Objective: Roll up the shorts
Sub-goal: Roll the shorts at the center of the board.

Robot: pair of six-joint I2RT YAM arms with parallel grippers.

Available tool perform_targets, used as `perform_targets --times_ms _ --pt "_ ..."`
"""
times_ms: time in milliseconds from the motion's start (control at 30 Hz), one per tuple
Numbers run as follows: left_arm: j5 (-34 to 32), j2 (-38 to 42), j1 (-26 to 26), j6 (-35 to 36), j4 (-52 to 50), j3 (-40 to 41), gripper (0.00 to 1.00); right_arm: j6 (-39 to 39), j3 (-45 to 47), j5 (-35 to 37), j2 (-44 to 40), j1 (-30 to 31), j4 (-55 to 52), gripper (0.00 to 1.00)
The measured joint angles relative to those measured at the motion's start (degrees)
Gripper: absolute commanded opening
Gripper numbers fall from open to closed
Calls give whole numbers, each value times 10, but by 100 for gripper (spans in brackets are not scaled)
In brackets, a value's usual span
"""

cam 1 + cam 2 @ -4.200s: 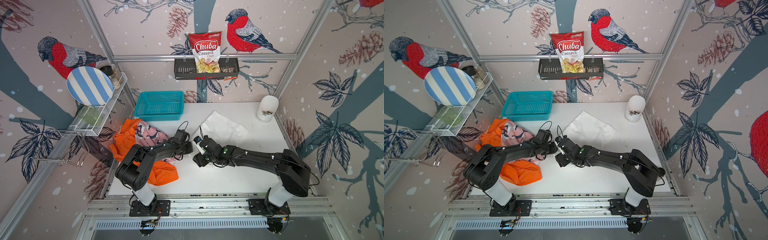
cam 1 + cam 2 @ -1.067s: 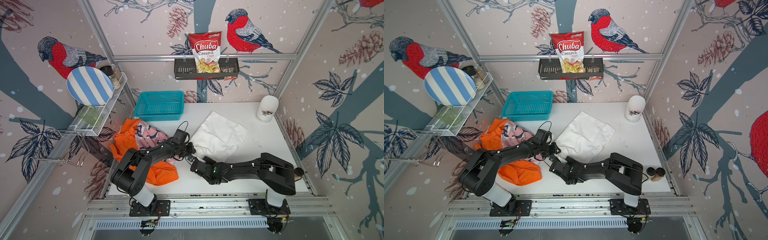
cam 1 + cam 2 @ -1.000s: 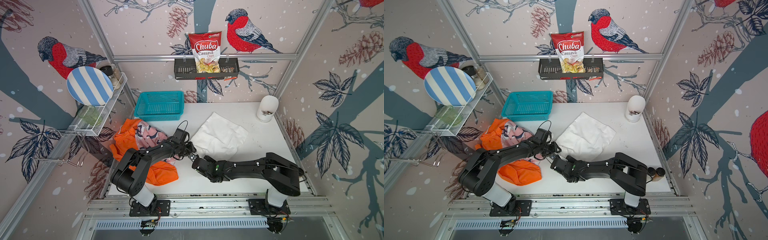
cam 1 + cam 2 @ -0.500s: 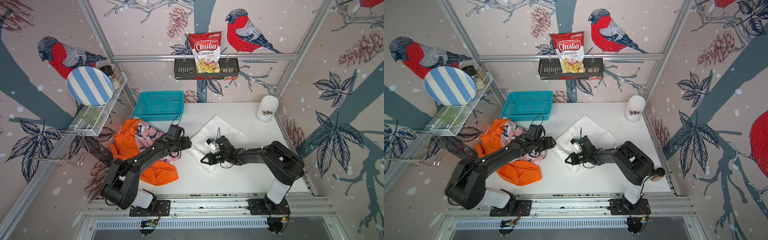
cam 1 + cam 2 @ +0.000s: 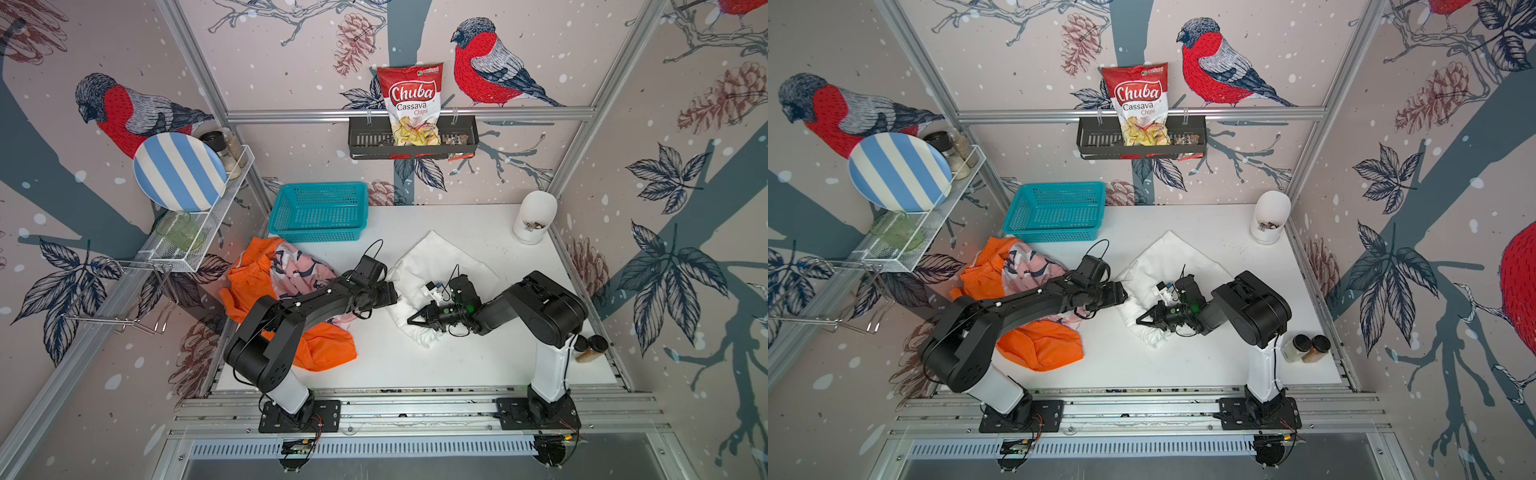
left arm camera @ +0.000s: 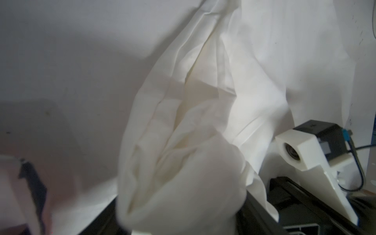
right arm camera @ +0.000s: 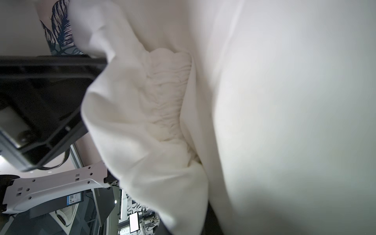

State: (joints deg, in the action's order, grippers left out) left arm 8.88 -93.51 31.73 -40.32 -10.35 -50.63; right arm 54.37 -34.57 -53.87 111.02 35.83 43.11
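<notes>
Right arm crouches low, right gripper (image 5: 412,321) pinched on a fold of the plain white fabric shorts (image 5: 440,262) mid white tabletop (image 5: 415,365); left arm stretches flat, left gripper (image 5: 394,294) at their edge, its spread I can't tell.

white shorts (image 5: 440,262) lie crumpled and part-folded, apart from pink shark-print pair (image 5: 299,270) atop orange pair (image 5: 328,349).

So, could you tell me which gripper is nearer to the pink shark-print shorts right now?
Left. The left gripper is just beyond the pink shark-print shorts, at the edge of the white shorts; the right gripper is farther away, over the white shorts.
</notes>
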Motion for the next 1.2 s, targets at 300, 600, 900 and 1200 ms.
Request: perform_targets --times_ms 300,600,900,1200 --pt "-3 -60 -1 11 47 -12 22 -128 -63 162 -146 32 -257 56" --pt "3 -62 -5 20 83 5 21 -315 -214 600 -228 232 -567 74" --pt "16 -62 -9 29 93 9 20 -423 -271 834 -161 370 -659 85" --pt "27 -52 -19 33 97 21 20 -455 -255 871 -71 354 -653 79"
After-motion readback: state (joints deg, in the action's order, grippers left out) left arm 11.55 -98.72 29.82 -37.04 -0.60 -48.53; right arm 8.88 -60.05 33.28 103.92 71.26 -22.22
